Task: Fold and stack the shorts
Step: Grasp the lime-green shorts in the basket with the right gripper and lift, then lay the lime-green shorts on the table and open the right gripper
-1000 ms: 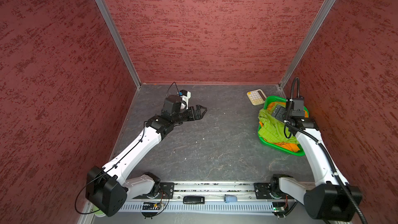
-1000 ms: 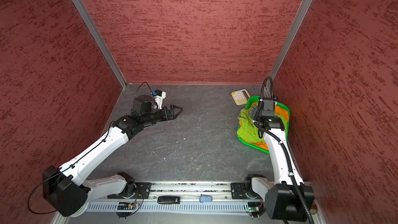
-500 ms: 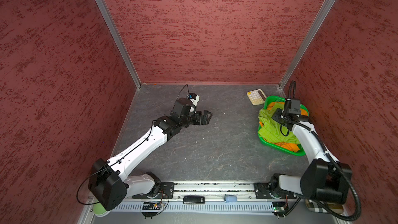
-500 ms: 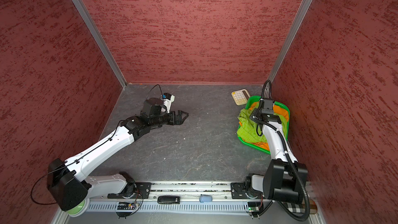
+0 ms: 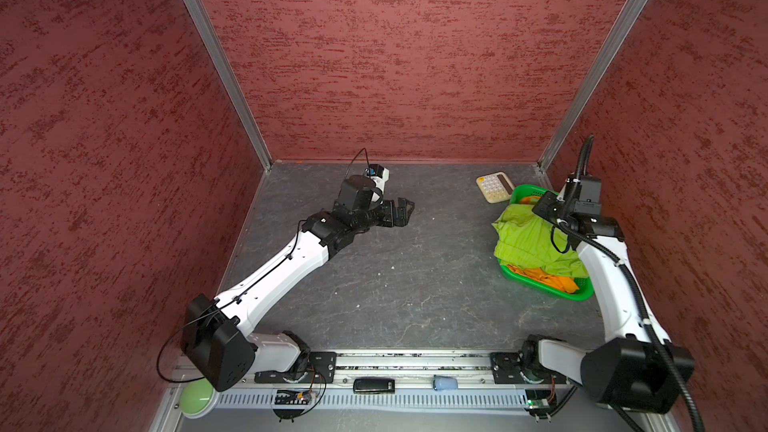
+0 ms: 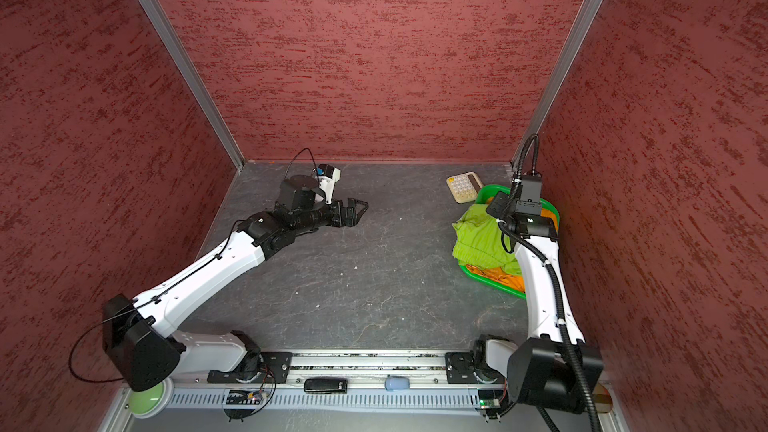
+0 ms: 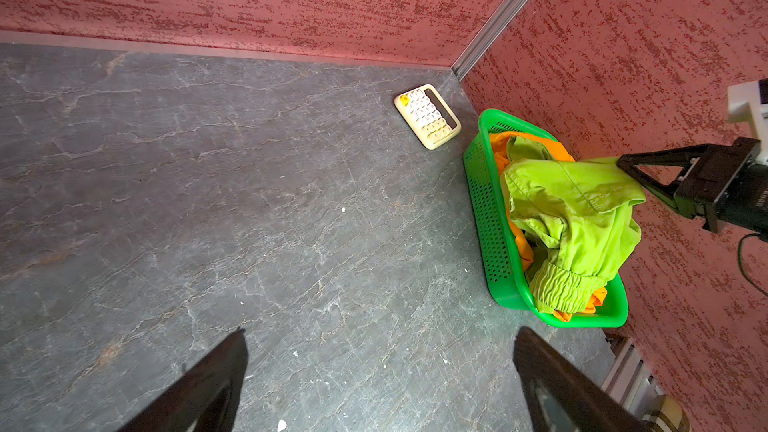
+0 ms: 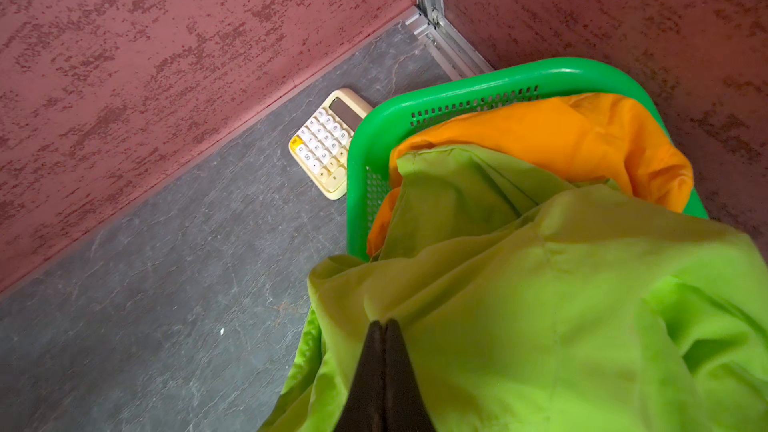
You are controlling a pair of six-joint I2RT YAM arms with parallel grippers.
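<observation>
the lime green shorts [image 5: 524, 239] are heaped over the orange shorts [image 5: 540, 277] inside the green basket [image 7: 487, 205], which is set in the far right corner of the table [image 5: 395, 284]. one fold of the lime green shorts is raised and pinched between the pressed-together jaws of the right gripper [image 8: 384, 326]. a cream calculator [image 5: 493, 187] is laid just beside the basket's far end, and the left gripper [image 6: 360, 209] is held spread wide and empty over the far left part of the table, well apart from the basket.
</observation>
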